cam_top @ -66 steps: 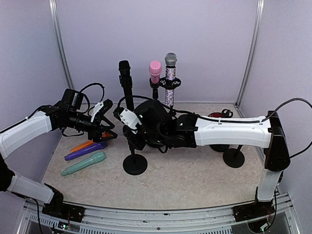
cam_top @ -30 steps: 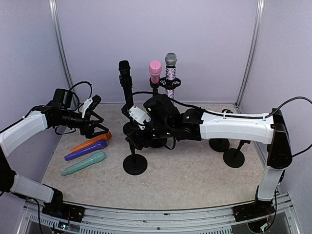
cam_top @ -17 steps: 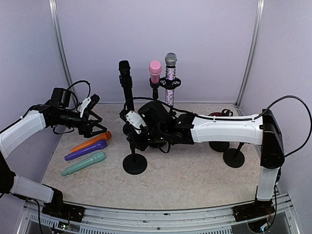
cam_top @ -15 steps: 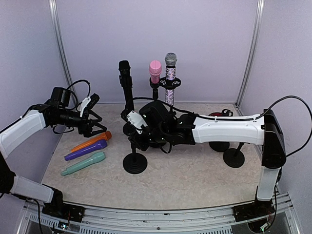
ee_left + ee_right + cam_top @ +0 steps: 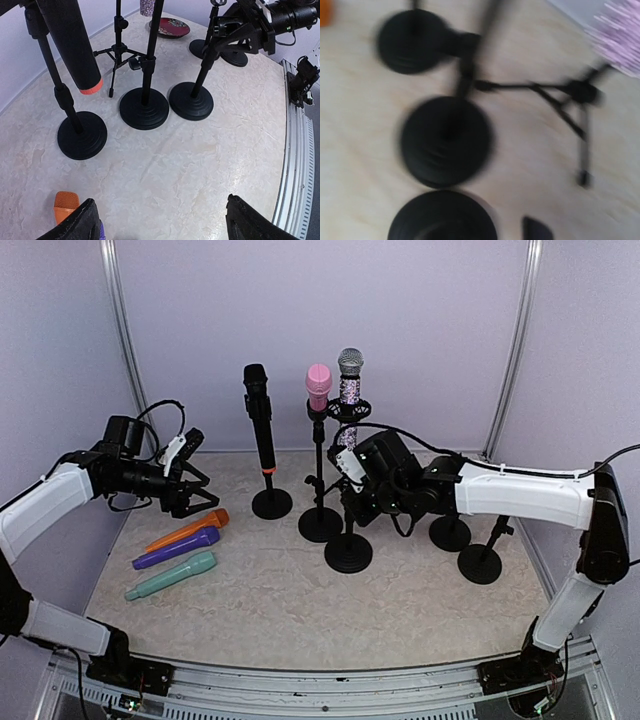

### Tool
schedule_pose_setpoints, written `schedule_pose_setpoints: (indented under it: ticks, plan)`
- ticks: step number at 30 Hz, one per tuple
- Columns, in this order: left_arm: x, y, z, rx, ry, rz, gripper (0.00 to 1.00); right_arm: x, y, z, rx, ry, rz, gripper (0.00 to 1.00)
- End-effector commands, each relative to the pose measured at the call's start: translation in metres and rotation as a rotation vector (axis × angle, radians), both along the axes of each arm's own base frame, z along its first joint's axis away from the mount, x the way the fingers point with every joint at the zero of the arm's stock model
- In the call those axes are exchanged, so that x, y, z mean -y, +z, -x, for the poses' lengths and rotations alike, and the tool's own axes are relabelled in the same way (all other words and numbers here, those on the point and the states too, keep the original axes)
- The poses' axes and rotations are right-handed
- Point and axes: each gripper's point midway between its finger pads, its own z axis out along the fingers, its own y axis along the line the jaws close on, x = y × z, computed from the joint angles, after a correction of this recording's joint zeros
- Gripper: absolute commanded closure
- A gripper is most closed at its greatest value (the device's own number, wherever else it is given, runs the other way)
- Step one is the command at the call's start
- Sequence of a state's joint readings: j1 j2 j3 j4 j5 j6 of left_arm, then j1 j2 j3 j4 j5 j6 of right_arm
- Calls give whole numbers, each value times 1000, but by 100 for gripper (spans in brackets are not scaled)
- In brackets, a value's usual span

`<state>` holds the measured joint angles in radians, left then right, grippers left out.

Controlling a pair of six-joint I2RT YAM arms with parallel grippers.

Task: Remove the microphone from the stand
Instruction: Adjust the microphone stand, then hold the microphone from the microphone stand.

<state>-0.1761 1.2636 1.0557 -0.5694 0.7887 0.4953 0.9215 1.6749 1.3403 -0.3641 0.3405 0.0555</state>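
Observation:
A black microphone (image 5: pixel 258 410) stands in its stand (image 5: pixel 271 504) at the back left; its orange-ringed lower end shows in the left wrist view (image 5: pixel 75 50). A pink microphone (image 5: pixel 318 386) and a glittery silver microphone (image 5: pixel 349 390) stand in stands behind the centre. My right gripper (image 5: pixel 352 496) is shut on the pole of an empty stand (image 5: pixel 348 553), as the left wrist view (image 5: pixel 235 31) also shows. The right wrist view is blurred. My left gripper (image 5: pixel 196 502) is open and empty above the table, left of the black microphone's stand.
Orange (image 5: pixel 190 530), purple (image 5: pixel 176 548) and teal (image 5: pixel 170 575) microphones lie on the table at the left. Two more empty stands (image 5: pixel 450 533) (image 5: pixel 480 565) stand at the right. A dark red dish (image 5: pixel 172 27) lies at the back.
My right gripper has carried the empty stand from the front left of centre to the right, beside the pink microphone's stand. My left gripper drew back to the left and now holds still.

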Motion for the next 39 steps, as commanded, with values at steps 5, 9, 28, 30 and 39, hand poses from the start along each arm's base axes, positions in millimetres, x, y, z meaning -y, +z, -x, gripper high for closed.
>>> schedule_pose_setpoints:
  ticks: [5,9,28,30,39]
  plan:
    - [0,11,-26,17,63,34,13,119,-10,-32,40,-339,165,97]
    - [2,16,-47,15,113,70,12,140,1,-40,67,-435,149,82]
    - [59,40,-118,44,112,146,16,10,175,5,382,-123,-314,22]
    - [59,41,-112,35,100,152,16,-11,184,9,417,-81,-324,22]
    - [44,21,-57,-13,40,112,16,-47,220,-16,610,-106,-330,24]
